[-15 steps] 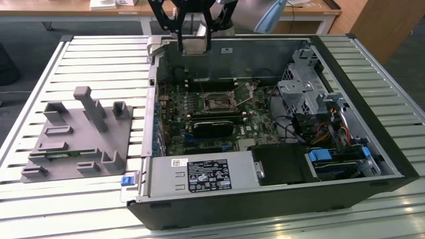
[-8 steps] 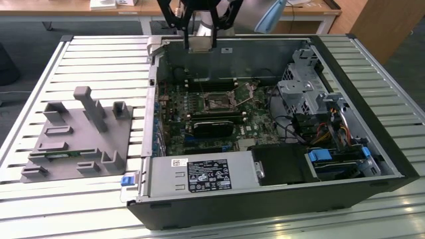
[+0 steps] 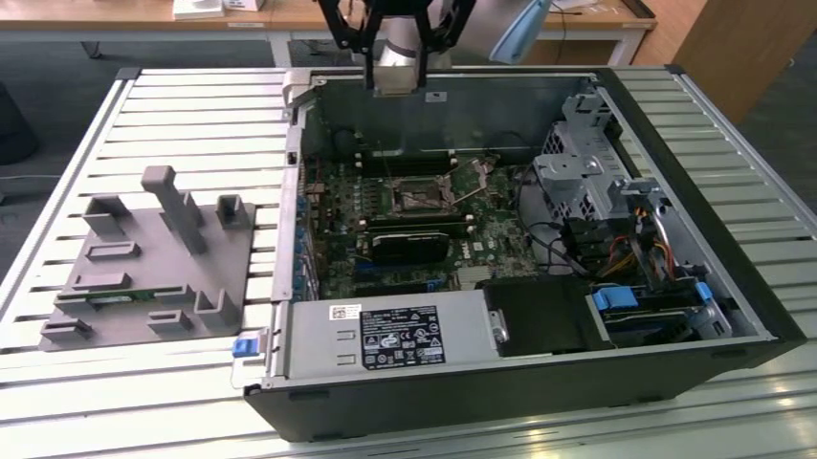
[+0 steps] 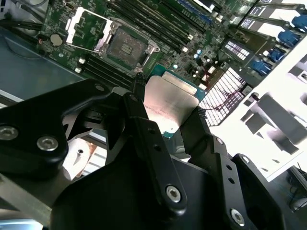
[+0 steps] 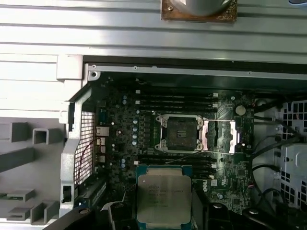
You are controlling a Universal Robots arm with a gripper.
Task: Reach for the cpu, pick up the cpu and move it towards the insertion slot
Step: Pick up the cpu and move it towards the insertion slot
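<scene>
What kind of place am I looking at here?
Probably a lab or workshop for computer assembly: an opened computer case lies on a slatted metal table, and desks stand behind.

I see open computer case [image 3: 715, 316] on slatted counter [image 3: 128, 105]; grey fixture block [image 3: 153, 258] beside it, toward exterior view's left; blue latch [image 3: 247, 346] at case corner.

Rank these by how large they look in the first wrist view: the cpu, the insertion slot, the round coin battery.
1. cpu, held in the pincer close to the camera, so nearness inflates it.
2. insertion slot, a little smaller.
3. coin battery, much the smallest.
</scene>
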